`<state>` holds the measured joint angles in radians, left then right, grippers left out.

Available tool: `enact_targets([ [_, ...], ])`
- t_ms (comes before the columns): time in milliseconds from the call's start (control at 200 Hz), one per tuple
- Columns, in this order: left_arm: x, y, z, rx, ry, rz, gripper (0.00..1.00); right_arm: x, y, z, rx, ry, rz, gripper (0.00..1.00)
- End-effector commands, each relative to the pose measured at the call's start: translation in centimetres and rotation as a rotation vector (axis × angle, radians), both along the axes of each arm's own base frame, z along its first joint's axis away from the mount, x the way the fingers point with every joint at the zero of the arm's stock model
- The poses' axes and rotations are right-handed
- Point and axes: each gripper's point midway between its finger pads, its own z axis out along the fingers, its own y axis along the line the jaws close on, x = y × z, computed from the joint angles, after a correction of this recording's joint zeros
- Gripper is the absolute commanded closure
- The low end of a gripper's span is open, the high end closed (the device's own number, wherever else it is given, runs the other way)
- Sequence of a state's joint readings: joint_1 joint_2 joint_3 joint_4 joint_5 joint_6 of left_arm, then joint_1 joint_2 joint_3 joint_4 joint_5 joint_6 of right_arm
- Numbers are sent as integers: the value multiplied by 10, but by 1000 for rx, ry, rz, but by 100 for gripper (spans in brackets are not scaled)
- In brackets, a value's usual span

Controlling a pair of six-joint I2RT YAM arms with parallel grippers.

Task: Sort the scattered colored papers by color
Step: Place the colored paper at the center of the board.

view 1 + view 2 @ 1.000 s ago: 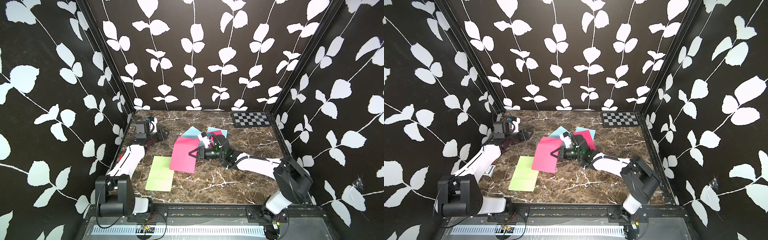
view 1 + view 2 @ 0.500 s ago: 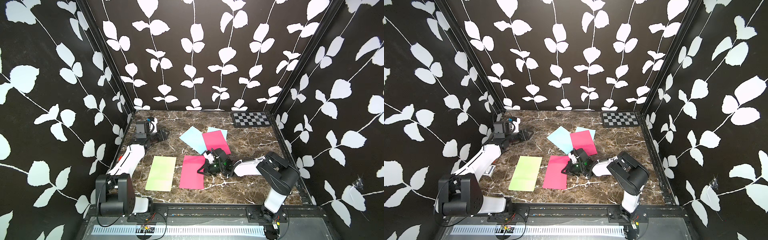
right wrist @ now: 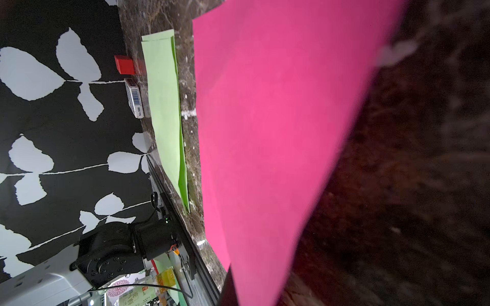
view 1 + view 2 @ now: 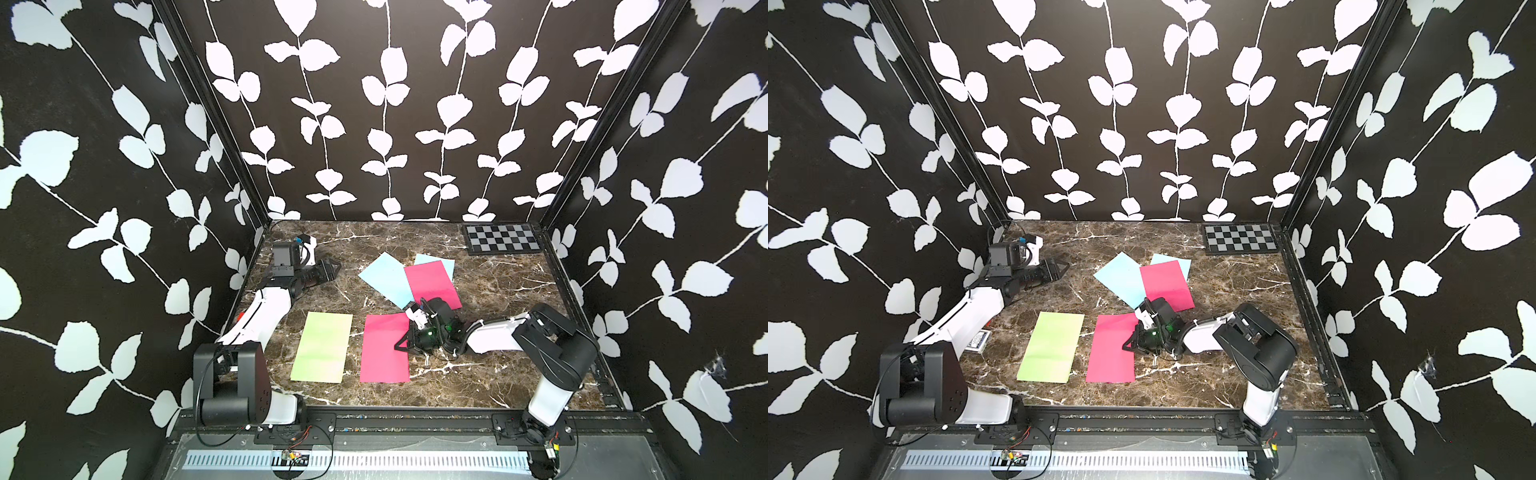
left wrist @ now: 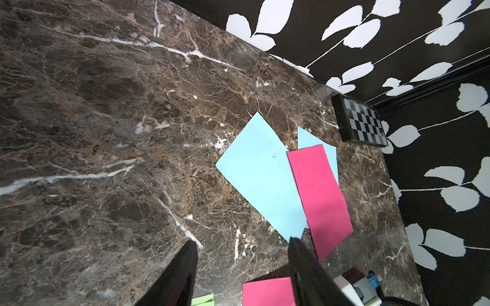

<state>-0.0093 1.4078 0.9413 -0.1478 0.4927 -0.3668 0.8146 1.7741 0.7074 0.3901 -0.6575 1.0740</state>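
At surface (image 4: 478, 374) front, 7 o'clock: green sheet (image 4: 322, 347), flat. At 6 o'clock: pink sheet (image 4: 382, 353), just carried from the far heap, now flat beside the green; right pincer (image 4: 401, 345) closed on its 3 o'clock edge, release pending. At 10 o'clock: left pincer (image 4: 333, 266), half open, empty. At 12 o'clock: second pink sheet (image 4: 432, 282) overlapping two blue sheets (image 4: 384, 278), unsorted.

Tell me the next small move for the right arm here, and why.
Probably open the right gripper: it is shut on the edge of the near pink sheet, which lies flat beside the green sheet. The far pink sheet is not yet joined to it.
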Motion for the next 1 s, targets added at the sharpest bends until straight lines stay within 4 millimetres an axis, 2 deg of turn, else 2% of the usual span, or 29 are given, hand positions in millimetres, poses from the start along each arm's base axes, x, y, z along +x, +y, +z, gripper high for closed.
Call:
enact_targets([
  [0, 0, -1, -2, -19, -3, -11, 43, 2, 13, 7, 25, -12, 17, 100],
  [200, -1, -4, -5, -33, 8, -22, 43, 3, 17, 7, 32, -9, 4, 100],
  [290, -1, -4, -6, -33, 9, -27, 43, 4, 16, 9, 29, -15, -5, 95],
  [410, -2, -5, -8, -36, 13, -29, 43, 7, 15, 12, 22, -29, -16, 82],
  [500, -2, -6, -8, -44, 13, -32, 42, 9, 12, 14, 6, -35, -30, 68],
  [605, -3, -6, -9, -47, 12, -33, 42, 11, 6, 17, -40, -56, -43, 61],
  [725, -3, -7, -9, -50, 11, -36, 42, 12, -10, 19, -147, -83, -56, 51],
  [830, -3, -8, -9, -58, 10, -40, 42, 12, -27, 18, -252, -101, -74, 35],
  [900, -2, -8, -11, -63, 13, -41, 42, 11, -33, 20, -279, -101, -77, 30],
  [990, -2, -10, -10, -70, 11, -47, 42, 8, -42, 12, -323, -79, -92, 29],
  [995, -2, -10, -9, -70, 11, -48, 42, 8, -42, 17, -313, -88, -93, 29],
])
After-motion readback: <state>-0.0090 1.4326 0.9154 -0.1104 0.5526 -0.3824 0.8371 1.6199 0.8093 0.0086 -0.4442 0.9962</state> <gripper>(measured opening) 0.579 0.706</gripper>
